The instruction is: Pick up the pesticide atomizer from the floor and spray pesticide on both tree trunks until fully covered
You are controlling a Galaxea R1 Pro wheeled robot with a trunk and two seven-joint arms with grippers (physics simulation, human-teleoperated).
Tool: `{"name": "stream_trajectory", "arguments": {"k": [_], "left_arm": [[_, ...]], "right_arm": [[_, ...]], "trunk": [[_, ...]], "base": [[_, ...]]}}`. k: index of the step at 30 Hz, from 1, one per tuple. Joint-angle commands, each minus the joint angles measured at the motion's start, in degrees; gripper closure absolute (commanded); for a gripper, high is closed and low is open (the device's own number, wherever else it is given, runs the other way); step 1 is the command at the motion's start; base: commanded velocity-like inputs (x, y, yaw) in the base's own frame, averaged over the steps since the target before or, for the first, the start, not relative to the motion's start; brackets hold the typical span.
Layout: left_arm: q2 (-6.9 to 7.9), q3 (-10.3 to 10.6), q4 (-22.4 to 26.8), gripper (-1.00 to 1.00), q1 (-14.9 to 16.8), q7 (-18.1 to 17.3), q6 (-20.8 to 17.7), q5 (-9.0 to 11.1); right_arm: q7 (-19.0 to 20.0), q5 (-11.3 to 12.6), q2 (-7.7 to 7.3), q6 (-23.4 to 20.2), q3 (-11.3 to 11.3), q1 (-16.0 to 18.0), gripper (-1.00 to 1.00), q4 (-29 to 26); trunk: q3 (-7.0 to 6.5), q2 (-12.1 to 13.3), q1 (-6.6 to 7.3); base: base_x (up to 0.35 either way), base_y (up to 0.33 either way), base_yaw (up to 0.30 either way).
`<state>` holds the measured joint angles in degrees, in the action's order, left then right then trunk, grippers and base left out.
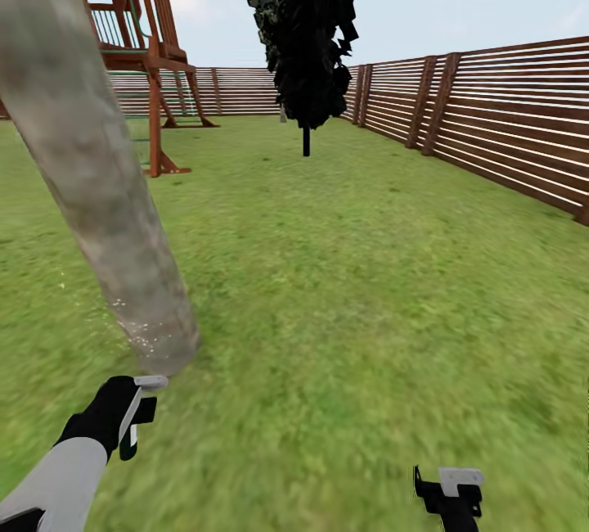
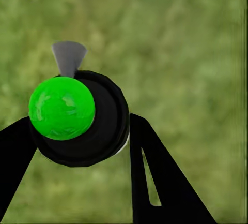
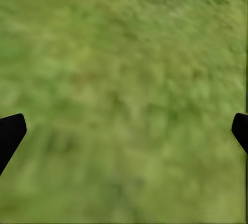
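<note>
The atomizer (image 2: pixel 85 125) sits clamped between the dark fingers (image 2: pixel 160 177) of the left gripper (image 2: pixel 77 146); the left wrist view shows it as a round black body with a bright green ball on it and a grey nozzle (image 2: pixel 68 56) sticking out, over blurred grass (image 2: pixel 191 53). The head view adds the setting: the left gripper (image 1: pixel 135 409), low on the left at the end of a grey and black arm, is held just short of the foot of a thick, pale mottled tree trunk (image 1: pixel 90 164), whose base carries tiny white specks (image 1: pixel 143 335). Beyond stand a black conifer (image 1: pixel 307 33), a wooden play tower (image 1: pixel 135 41) and a slatted fence (image 1: pixel 499 114). The right gripper (image 1: pixel 450 491) hangs low on the right, above the lawn (image 1: pixel 368 270). Its wrist view shows two dark fingertips (image 3: pixel 10 133) far apart at the picture's edges, wide open and holding nothing, over bare grass (image 3: pixel 124 100).
</note>
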<state>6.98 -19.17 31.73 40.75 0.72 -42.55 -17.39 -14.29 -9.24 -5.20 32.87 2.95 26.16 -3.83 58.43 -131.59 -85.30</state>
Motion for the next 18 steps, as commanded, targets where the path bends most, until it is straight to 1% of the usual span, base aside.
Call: {"name": "stream_trajectory", "arguments": {"k": [1,4,6,13,18], "left_arm": [[-0.08,-0.2,0.1,1.00,0.0,0.1,-0.3,0.0],[-0.12,-0.2,0.1,1.00,0.0,0.1,-0.3,0.0],[-0.12,-0.2,0.1,1.00,0.0,0.1,-0.3,0.0],[-0.12,-0.2,0.0,1.00,0.0,0.0,-0.2,0.0],[-0.13,-0.2,0.0,1.00,0.0,0.0,-0.2,0.0]], "right_arm": [[-0.3,-0.6,0.01,0.1,0.3,0.0,-1.00,0.1],[-0.2,-0.6,0.01,0.1,0.3,0.0,-1.00,0.1],[-0.3,-0.6,0.01,0.1,0.3,0.0,-1.00,0.1],[-0.2,-0.6,0.01,0.1,0.3,0.0,-1.00,0.1],[-0.2,-0.6,0.01,0.1,0.3,0.0,-1.00,0.1]], "trunk": [[0.05,0.0,0.00],[0.05,0.0,0.00],[0.05,0.0,0.00],[0.05,0.0,0.00],[0.05,0.0,0.00]], "base": [[0.097,-0.274,0.013],[0.027,-0.274,0.008],[0.003,-0.274,0.124],[0.013,-0.274,0.256],[0.126,-0.264,0.272]]}}
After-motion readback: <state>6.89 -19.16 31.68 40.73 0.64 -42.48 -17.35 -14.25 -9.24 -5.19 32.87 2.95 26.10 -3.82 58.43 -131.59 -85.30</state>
